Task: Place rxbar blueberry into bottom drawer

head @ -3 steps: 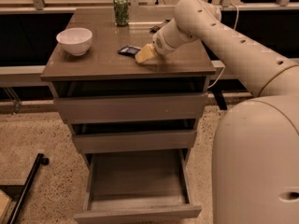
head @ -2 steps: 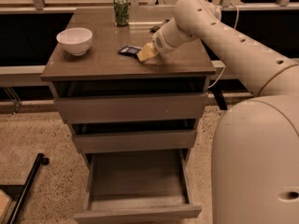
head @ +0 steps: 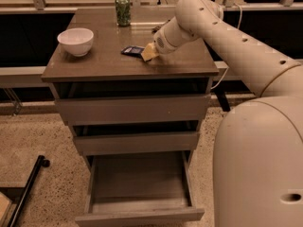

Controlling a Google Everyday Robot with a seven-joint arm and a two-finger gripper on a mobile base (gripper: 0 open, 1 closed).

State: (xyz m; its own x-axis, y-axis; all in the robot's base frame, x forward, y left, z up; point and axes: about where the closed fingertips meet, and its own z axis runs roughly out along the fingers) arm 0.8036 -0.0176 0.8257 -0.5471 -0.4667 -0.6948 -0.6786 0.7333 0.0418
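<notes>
Dark-blue rxbar blueberry [head: 131, 50] lay on the cabinet top [head: 94, 63], upper centre, gripper [head: 150, 52] at its right end; open or closed, couldn't tell. Risk: flat glossy bar could skid left from a shallow pinch, or slip before reaching the open bottom drawer [head: 139, 183], lower centre. Counts: one bar, one white bowl [head: 75, 40], one green can [head: 123, 10], three drawers.

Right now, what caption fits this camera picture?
Gripper at the rxbar blueberry on the cabinet top; bottom drawer open below.
</notes>
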